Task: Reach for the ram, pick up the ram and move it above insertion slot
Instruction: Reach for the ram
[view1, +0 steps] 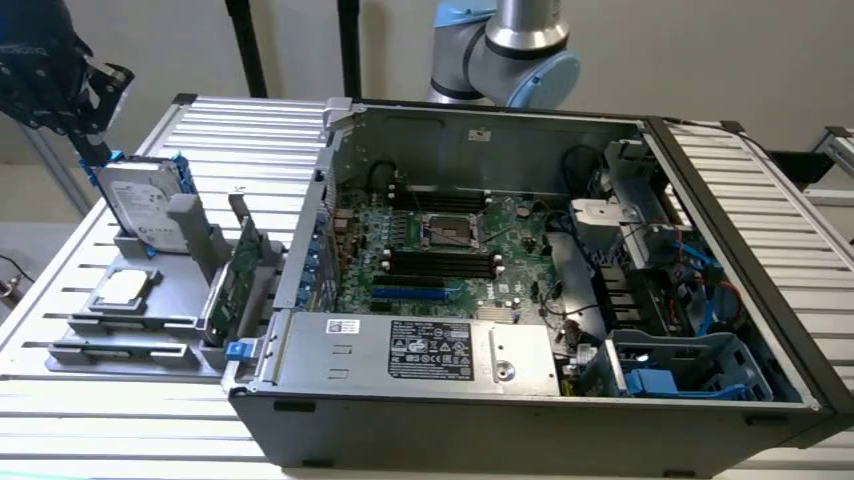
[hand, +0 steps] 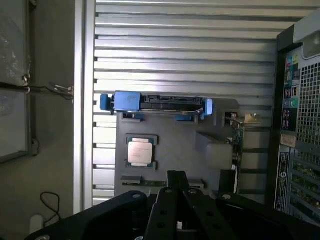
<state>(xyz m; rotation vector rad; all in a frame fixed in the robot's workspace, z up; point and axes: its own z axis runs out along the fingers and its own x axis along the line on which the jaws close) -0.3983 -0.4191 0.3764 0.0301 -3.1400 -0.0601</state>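
Note:
The ram (hand: 150, 182) is a thin green stick lying flat in the grey holder (hand: 175, 135), just in front of the CPU (hand: 141, 151). In the exterior view the ram (view1: 123, 350) lies along the holder's front edge, left of the open computer case (view1: 534, 300). My gripper (hand: 178, 197) hangs high above the holder with its dark fingers pressed together and nothing between them, their tips over the ram's middle. In the exterior view the gripper (view1: 94, 140) is the dark shape at the upper left, well above the holder. The memory slots (view1: 430, 262) lie on the motherboard inside the case.
A hard drive (view1: 144, 205) with blue rails stands at the back of the holder, and a tall green expansion card (view1: 243, 270) stands on its side nearest the case. The slatted metal table (view1: 80, 420) runs under everything. The case wall (view1: 314, 240) rises between holder and motherboard.

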